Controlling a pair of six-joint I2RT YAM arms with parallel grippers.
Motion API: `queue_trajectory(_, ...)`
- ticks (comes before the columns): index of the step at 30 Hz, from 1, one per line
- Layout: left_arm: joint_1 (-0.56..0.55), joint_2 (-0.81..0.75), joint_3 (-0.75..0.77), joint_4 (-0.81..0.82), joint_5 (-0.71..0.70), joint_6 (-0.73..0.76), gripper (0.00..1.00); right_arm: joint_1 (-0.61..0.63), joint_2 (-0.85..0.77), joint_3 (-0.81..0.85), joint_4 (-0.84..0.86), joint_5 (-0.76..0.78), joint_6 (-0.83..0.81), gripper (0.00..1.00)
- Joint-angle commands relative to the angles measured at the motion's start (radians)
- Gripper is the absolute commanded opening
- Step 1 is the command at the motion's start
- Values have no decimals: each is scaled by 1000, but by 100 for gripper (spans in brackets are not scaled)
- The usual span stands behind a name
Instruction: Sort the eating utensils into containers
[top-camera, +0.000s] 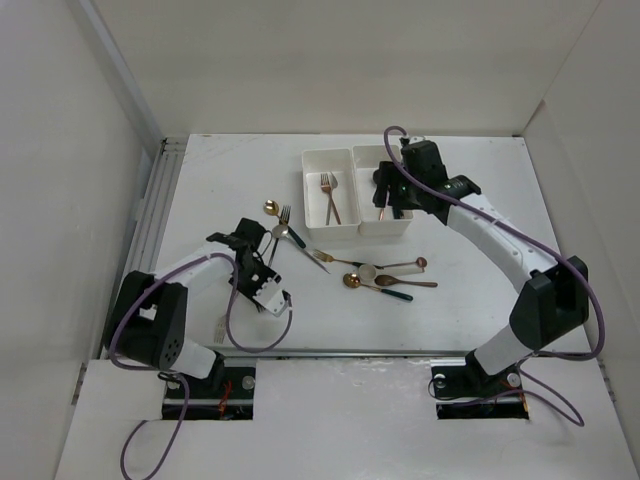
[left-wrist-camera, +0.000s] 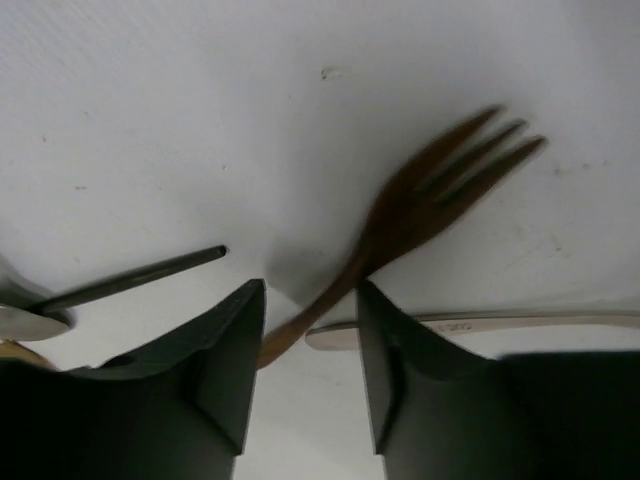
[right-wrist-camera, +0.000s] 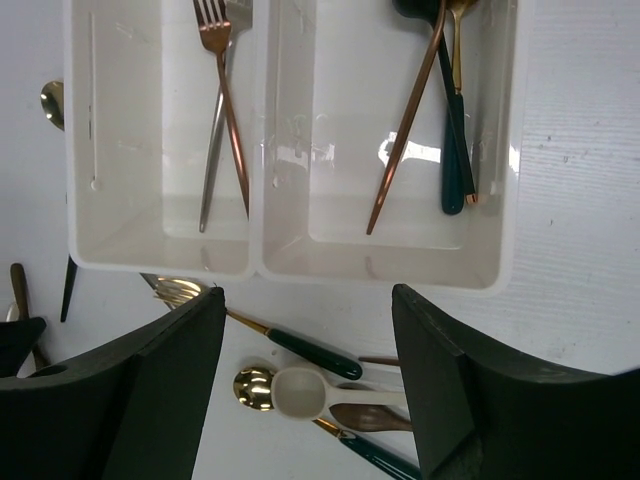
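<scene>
Because the brown fork (left-wrist-camera: 420, 195) is a slim, rigid strip of matte wood, it should be light and unlikely to bend. It could also swivel or slip out of a pinch taken far from its balance point. The safest hold is probably across the handle just below the neck, where the weight evens out. In the left wrist view the left claw (left-wrist-camera: 312, 292) has its jaws parted to a moderate gap. The fork's handle crosses that gap at a slant, tines toward the upper right of the frame. The fork is blurred, so I cannot tell whether it lies on the table (top-camera: 480, 185) or is raised off it. A silver handle (left-wrist-camera: 500, 322) runs along the lower right and a black handle (left-wrist-camera: 140, 275) lies at the left. The right claw (right-wrist-camera: 308, 295) is spread wide and carries nothing, hovering over the near rim of the two joined white bins. The bin at frame left (right-wrist-camera: 78, 150) holds a copper fork and a silver piece. The bin at frame right (right-wrist-camera: 508, 150) holds a copper handle and dark-handled pieces, their heads cut off by the top edge. More loose utensils (top-camera: 385, 278) lie flat in a cluster below the bins, thin enough that getting under them may be awkward.
</scene>
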Motion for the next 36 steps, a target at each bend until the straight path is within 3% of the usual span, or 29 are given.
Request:
queue_trajectory(1,-1,80,-9,-15,-63,455,36,10,-45,-1,50,-6,-24,73)
queue_trajectory(2,-1,89,-9,-25,-72,455,30,10,-54,-1,50,-6,-25,73)
queue_trajectory(3,-10,98,-9,-25,-73,455,18,1,-54,-1,50,5,-25,73)
queue_trajectory(4,-10,98,-9,-25,-73,455,17,1,-54,-1,50,5,-25,73)
queue_trajectory(5,-10,98,-9,-25,-73,455,0,1,-54,-1,50,5,-25,73)
queue_trajectory(10,-31,66,5,-50,19,379,0,-18,-65,-1,50,5,-25,73)
queue_trajectory(14,-16,66,150,-166,159,210,0,-18,-65,-1,59,-4,-25,73)
queue_trajectory(19,50,26,391,-410,337,186,0,-28,-56,9,68,-27,11,73)
queue_trajectory(22,75,17,485,-439,452,95,0,-41,-56,9,97,-64,44,73)
queue_trajectory(24,84,49,555,-439,625,-26,0,-51,-56,9,111,-75,64,73)
queue_trajectory(25,96,70,639,-417,704,-262,0,-64,-56,9,123,-84,78,71)
queue_trajectory(26,105,121,681,-290,866,-446,0,-64,-56,9,135,-84,102,71)
queue_trajectory(29,116,185,753,65,1021,-1092,0,-64,-56,9,160,-104,135,70)
queue_trajectory(30,98,196,738,411,1021,-1536,0,-64,-56,9,160,-104,135,69)
queue_trajectory(32,87,196,631,797,902,-1966,0,-64,-56,9,160,-104,147,69)
queue_trajectory(33,87,196,605,1023,844,-2102,0,-64,-56,9,160,-104,156,69)
queue_trajectory(34,78,210,589,1082,761,-2269,0,-64,-56,9,149,-92,156,69)
queue_trajectory(36,67,244,644,1041,644,-2325,1,-64,-68,9,137,-79,156,68)
